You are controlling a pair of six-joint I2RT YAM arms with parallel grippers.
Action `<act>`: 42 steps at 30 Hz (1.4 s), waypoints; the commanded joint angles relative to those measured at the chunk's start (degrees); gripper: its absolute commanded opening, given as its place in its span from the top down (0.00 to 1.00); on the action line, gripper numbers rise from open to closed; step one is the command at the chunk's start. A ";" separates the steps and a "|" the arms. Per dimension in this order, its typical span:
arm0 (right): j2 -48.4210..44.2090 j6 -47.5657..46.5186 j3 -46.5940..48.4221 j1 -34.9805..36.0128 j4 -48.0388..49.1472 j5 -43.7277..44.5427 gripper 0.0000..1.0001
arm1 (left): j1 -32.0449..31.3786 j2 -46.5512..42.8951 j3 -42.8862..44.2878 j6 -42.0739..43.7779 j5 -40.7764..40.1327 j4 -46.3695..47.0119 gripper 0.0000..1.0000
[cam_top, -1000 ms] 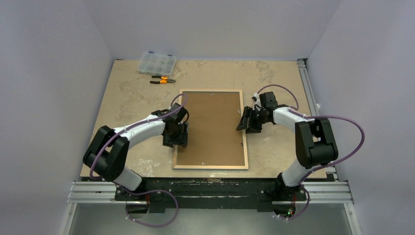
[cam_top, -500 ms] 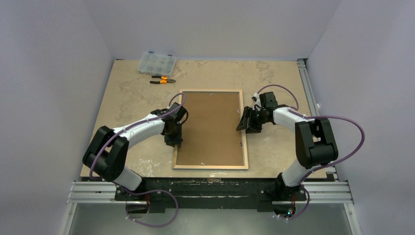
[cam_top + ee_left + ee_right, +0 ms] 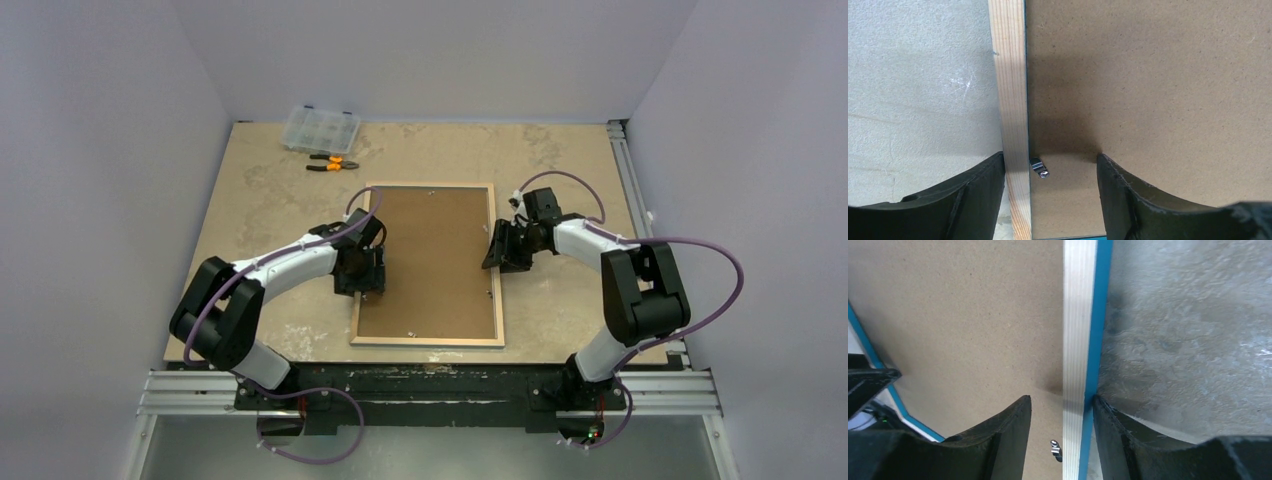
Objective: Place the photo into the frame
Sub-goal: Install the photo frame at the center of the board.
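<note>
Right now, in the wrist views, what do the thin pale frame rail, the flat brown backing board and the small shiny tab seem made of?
The thin pale frame rail: likely unfinished wood, straight grain lines, blue paint on its edge. The flat brown backing board: probably matte fibreboard, fine specks, no grain. The small shiny tab: seemingly bare metal; it glints.

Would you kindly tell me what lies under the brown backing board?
Only the brown top of the backing board shows, filling the wooden frame, with a metal clip at its edge. Anything beneath it, the photo included, is covered.
</note>
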 commanded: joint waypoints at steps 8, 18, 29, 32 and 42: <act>-0.05 -2.55 1.36 10.82 -6.61 19.89 0.61 | 3.47 -2.77 -3.10 -2.24 0.56 1.85 0.35; 3.42 -2.30 3.55 12.93 -10.03 29.59 0.98 | 4.16 -3.48 -1.84 -3.11 -4.14 -1.31 0.23; 4.56 -2.55 3.86 13.37 -9.75 28.39 1.00 | 4.17 -3.22 -2.06 -2.83 -7.91 -2.75 0.48; 4.71 -2.56 3.79 13.42 -9.77 28.38 1.00 | 4.23 -1.64 -2.05 -2.35 -6.78 -1.90 0.65; 3.32 -2.05 2.95 13.39 -7.43 21.29 0.81 | 4.21 -1.89 -3.72 -0.77 -1.27 2.52 1.00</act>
